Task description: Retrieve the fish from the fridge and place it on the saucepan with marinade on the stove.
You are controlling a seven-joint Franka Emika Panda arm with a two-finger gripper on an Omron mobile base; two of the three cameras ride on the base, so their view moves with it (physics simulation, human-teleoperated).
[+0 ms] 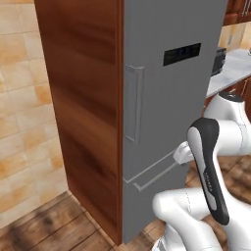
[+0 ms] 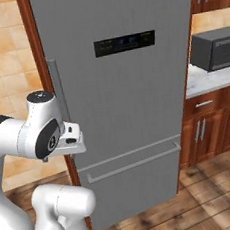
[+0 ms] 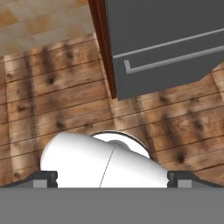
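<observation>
— Where's your target?
— The fish can't be seen; you'd judge it's behind the shut fridge (image 2: 125, 101) door. Its upright bar handle (image 2: 57, 90) runs top to bottom, just beyond your claw (image 2: 71, 137).
— Claw?
— Spread wide, pinching nothing, pointing floorward. Open room left of the fridge.

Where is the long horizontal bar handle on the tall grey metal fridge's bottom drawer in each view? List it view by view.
Left base view: bar handle, lower centre, slanting.
Right base view: bar handle, lower centre.
Hand view: bar handle, upper right.
Shared landmark: brown wood side panel along the fridge's left edge.
</observation>
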